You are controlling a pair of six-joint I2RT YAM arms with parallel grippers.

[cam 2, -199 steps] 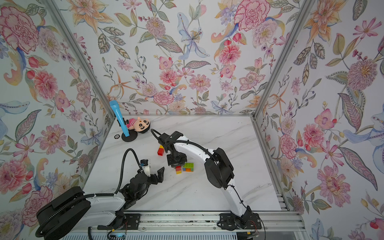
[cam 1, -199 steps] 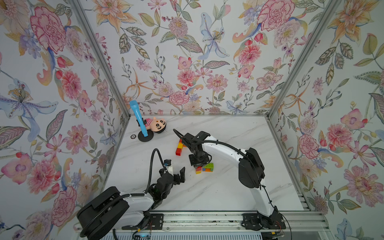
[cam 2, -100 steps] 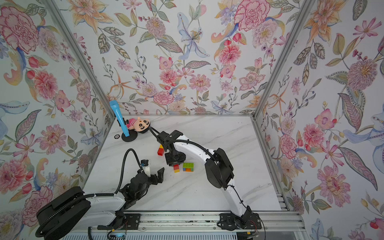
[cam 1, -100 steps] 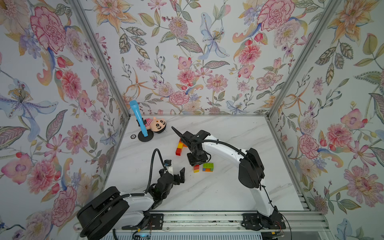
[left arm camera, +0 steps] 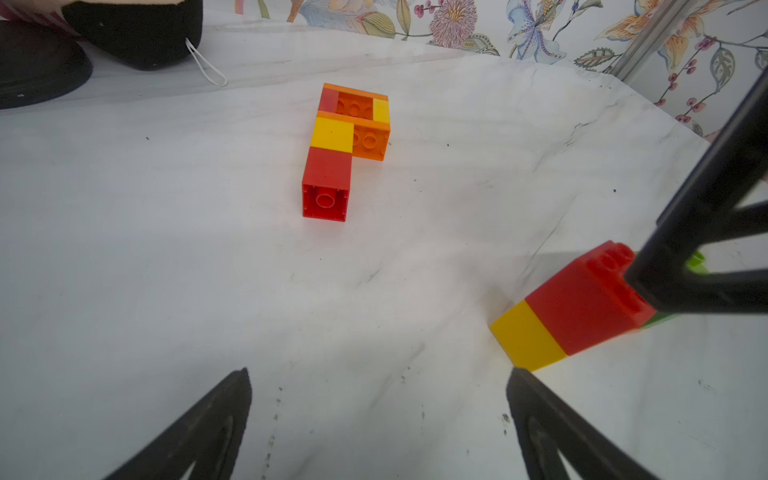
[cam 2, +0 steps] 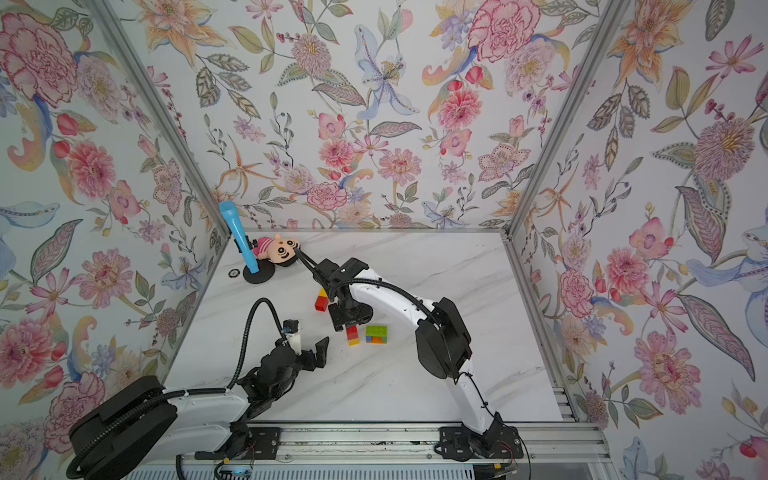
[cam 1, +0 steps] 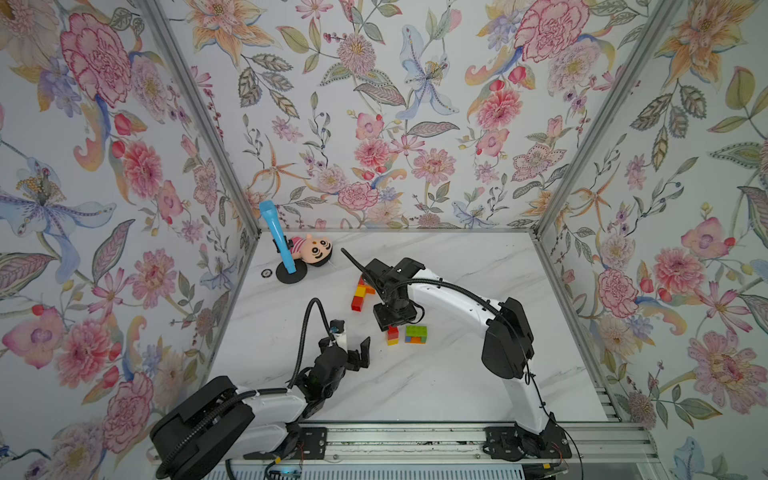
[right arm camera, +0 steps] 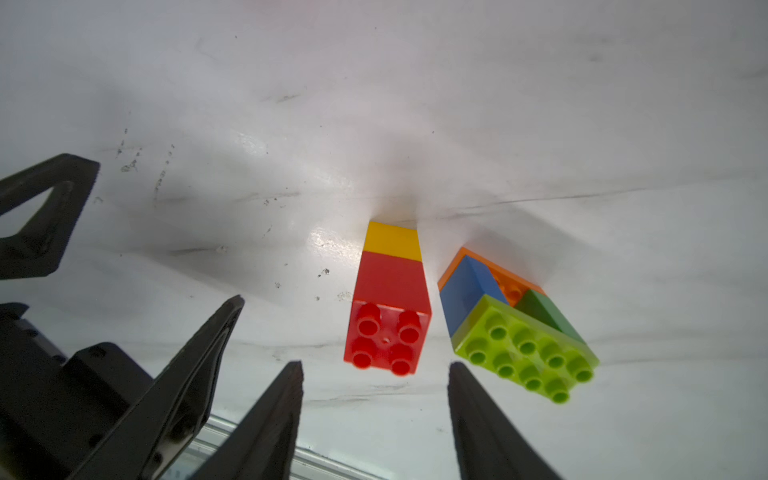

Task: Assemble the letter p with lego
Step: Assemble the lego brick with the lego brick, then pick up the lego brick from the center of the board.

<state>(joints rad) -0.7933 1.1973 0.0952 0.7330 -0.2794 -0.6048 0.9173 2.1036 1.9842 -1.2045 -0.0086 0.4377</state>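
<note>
Some of the lego is joined into a flat red, yellow and orange piece [cam 1: 360, 291] [left arm camera: 345, 137] lying on the marble table. A red brick on a yellow one [cam 1: 392, 335] [cam 2: 352, 335] [right arm camera: 390, 299] stands upright beside a green, blue and orange block [cam 1: 415, 333] [right arm camera: 519, 336]. My right gripper [cam 1: 393, 324] [right arm camera: 376, 365] points down just over the red brick, open, fingers either side and clear of it. My left gripper [cam 1: 352, 338] [left arm camera: 379, 374] rests low, left of the stack, wide open with nothing between its fingers.
A plush doll [cam 1: 313, 251] lies at the back left next to a blue cone-shaped toy on a black round base [cam 1: 277, 239]. A small ring [cam 1: 266, 273] lies near the left wall. Flowered walls close three sides; a metal rail [cam 1: 415, 436] runs along the front.
My right gripper's fingers have spread apart and let go of the red-on-yellow stack, which now stands free on the table. The left arm has not moved.
</note>
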